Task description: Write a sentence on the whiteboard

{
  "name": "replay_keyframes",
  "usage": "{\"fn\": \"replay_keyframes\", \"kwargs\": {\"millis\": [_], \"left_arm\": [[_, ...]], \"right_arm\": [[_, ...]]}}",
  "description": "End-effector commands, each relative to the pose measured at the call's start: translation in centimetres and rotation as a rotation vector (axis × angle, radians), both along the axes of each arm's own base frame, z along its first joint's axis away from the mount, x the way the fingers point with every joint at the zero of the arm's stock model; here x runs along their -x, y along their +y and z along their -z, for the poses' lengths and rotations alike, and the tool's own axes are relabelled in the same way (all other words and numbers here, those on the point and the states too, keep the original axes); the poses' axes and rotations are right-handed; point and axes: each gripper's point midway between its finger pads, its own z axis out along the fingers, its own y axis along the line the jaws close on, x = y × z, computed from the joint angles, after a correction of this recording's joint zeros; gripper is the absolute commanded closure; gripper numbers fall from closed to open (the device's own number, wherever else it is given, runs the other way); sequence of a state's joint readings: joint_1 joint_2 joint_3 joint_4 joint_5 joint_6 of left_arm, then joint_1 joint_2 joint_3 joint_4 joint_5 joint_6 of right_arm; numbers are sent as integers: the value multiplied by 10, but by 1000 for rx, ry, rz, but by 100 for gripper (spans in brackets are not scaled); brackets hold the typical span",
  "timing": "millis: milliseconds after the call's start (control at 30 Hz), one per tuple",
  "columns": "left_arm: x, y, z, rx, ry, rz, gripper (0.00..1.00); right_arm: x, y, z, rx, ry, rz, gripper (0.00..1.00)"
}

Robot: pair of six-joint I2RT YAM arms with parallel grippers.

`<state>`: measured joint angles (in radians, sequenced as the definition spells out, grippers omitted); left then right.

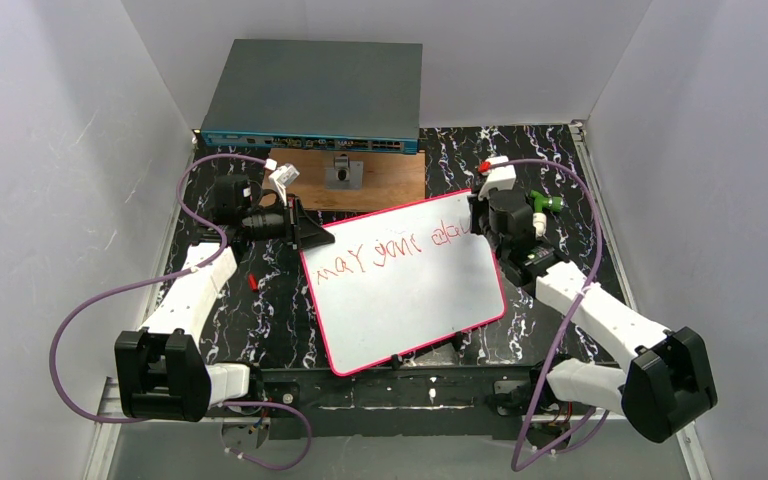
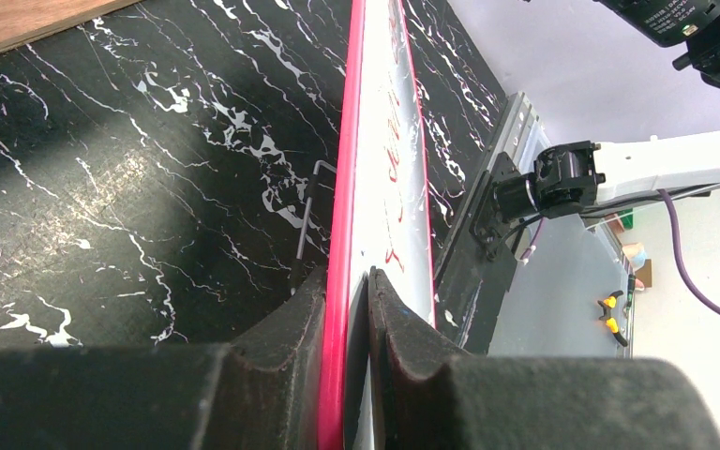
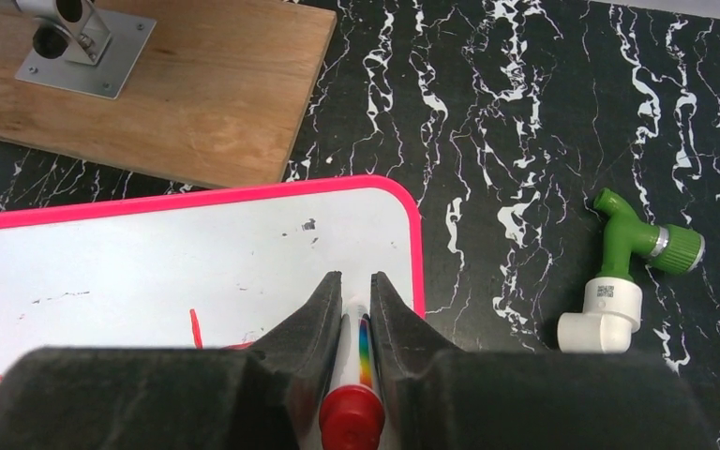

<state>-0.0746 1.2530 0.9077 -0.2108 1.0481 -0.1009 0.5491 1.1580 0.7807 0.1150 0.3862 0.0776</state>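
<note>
Top external gives me the layout: the whiteboard (image 1: 405, 300) is held skewed and tilted above the black table (image 1: 260, 310), between the two arms, with its far edge near the wooden board (image 1: 390, 180). The sentence (image 1: 390, 252) runs in one red line along that far side, from the left edge almost to the right corner. The first word reads 'may'; I cannot read the rest for certain from here.

The left gripper (image 1: 312, 233) is clenched on the whiteboard's left edge. On the left wrist camera I see the pink rim pinched between both fingers. I judge this grip is there to brace the whiteboard, so that pen pressure does not push it down. That edge is lifted off the table.

The right gripper (image 3: 349, 286) is closed on a marker (image 3: 354, 375), red end toward the camera, and stands over the whiteboard's far right corner, at the end of the line. The tip is hidden under the fingers, so I cannot say if it touches. A green fitting (image 3: 633, 258) lies on the table, well clear of the corner.

With the line reaching the corner, I judge the writing is close to finished, or needs a second row.
</note>
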Motion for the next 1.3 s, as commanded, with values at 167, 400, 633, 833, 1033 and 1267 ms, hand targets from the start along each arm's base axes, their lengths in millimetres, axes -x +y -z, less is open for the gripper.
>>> {"fn": "replay_keyframes", "kwargs": {"millis": [167, 400, 633, 833, 1033, 1267], "left_arm": [[-19, 16, 17, -157, -150, -63, 100], [-19, 16, 18, -158, -149, -62, 100], [-19, 16, 18, -158, -150, -63, 100], [-19, 16, 18, -160, -150, -64, 100], [-19, 17, 19, -161, -146, -66, 100], [-19, 17, 20, -163, -144, -65, 100]], "right_arm": [[28, -7, 23, -57, 56, -13, 99], [48, -12, 37, -76, 102, -22, 99], [55, -4, 36, -120, 116, -64, 99], [55, 11, 18, -169, 75, -137, 99], [46, 9, -22, -192, -27, -117, 99], [38, -17, -51, -147, -124, -3, 99]]}}
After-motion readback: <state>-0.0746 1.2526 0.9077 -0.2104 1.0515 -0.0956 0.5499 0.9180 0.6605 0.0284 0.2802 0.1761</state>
